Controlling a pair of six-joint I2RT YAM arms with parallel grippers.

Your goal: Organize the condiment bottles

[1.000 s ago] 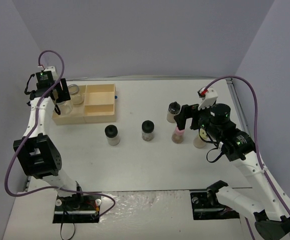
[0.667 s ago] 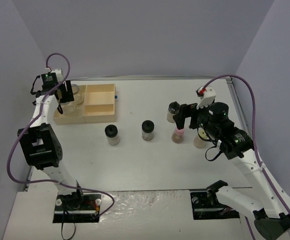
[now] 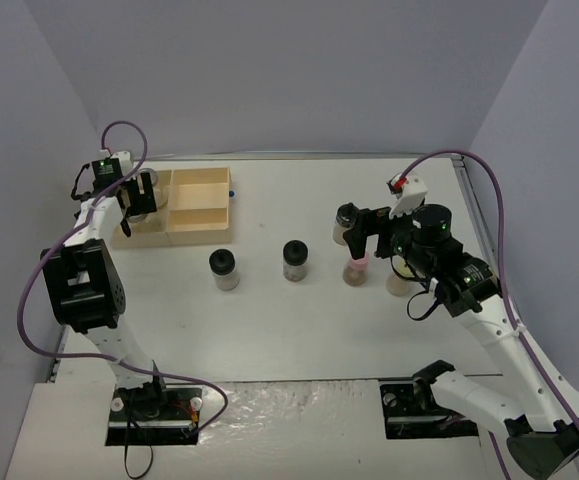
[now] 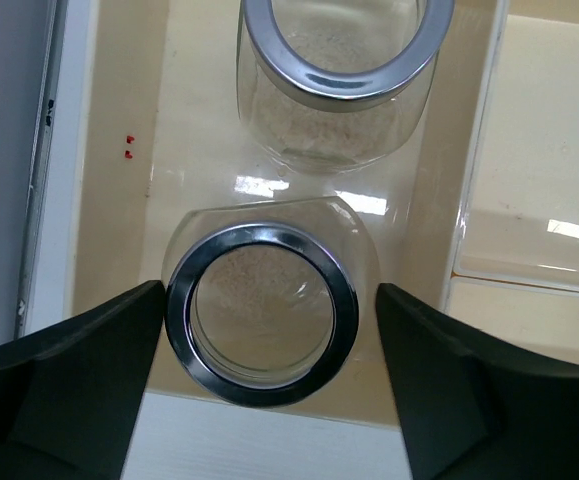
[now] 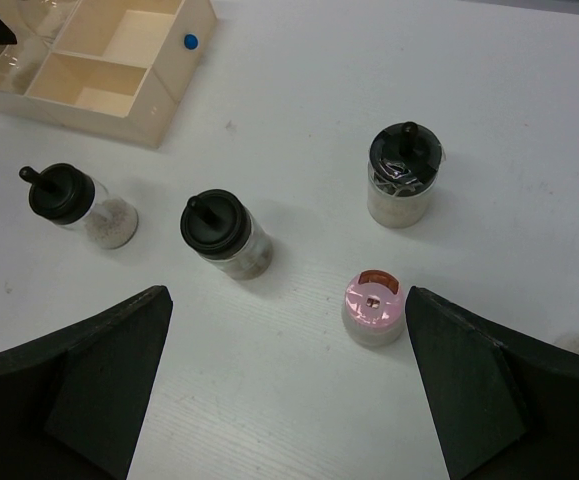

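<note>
L gripper [image 4: 269, 305] straddles silver-top jar [image 4: 261, 322] standing in tray [image 3: 199, 236], left compartment. Fingers sit v. close to its sides; clamped or not, can't tell. R gripper [image 5: 287, 300] is wide apart above pink-cap jar [image 5: 373, 305]. Glass looks stiff, slick, breakable (prob. light): grip body below cap.

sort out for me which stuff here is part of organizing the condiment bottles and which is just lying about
Job: left black-capped jar, middle black-capped jar, right black-capped jar, pink-capped jar, half-hidden jar, near silver-rimmed jar, far silver-rimmed jar.
Not bottles: plastic tray (both silver-rimmed jars stand in it), purple cables.
</note>
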